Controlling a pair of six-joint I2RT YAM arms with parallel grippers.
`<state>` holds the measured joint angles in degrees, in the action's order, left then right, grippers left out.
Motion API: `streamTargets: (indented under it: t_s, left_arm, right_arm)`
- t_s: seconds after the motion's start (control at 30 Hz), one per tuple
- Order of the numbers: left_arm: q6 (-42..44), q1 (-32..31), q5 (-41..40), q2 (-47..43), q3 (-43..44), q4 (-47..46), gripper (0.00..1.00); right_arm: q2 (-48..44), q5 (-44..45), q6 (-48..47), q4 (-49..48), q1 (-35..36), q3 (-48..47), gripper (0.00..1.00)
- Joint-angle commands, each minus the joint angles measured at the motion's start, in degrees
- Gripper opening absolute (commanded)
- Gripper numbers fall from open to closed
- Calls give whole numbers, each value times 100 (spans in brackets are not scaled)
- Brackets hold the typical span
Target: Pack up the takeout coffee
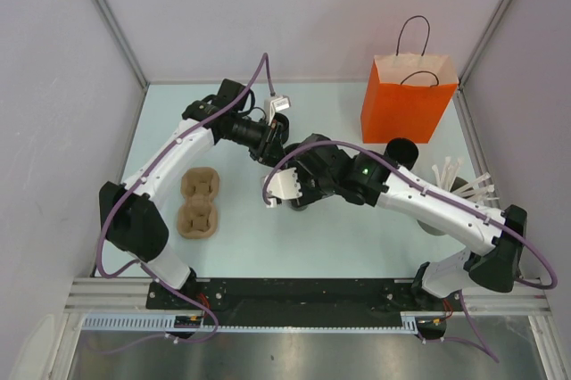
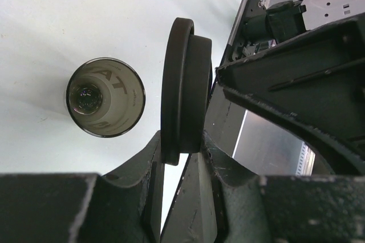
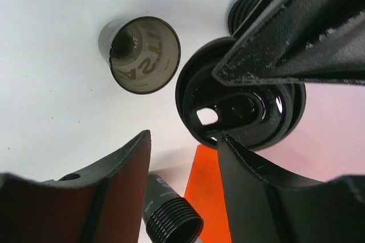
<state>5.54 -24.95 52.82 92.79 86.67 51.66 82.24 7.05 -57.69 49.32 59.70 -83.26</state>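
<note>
Overhead view of two arms bent inward over the middle of a pale tabletop (image 1: 312,237). Left arm (image 1: 178,152) with elbow out and wrist turned right; left gripper (image 2: 181,150) with jaws clamped on a black lid (image 2: 185,89) stood on edge. Right arm (image 1: 428,197) stretched left; right gripper (image 3: 183,137) with jaws apart, nothing gripped, just beside that lid. Below, upright on the tabletop, an open black cup (image 2: 105,97), lidless. Brown pulp cup tray (image 1: 198,204) to the left, orange paper bag (image 1: 406,108) at the far right.
</note>
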Motion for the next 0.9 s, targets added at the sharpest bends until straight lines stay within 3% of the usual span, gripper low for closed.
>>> streamTargets:
  t_s: [0.0, 0.57, 0.87]
  left_arm:
    - [123, 25, 264, -33, -36, 11, 11]
    - [176, 34, 466, -191, -45, 64, 10]
    - [237, 69, 694, -253, -63, 99, 11]
  right_arm:
    - [91, 24, 4, -238, 103, -23, 53]
    - [346, 332, -242, -678, -73, 240, 37]
    - [407, 446, -348, -871, -99, 346, 14]
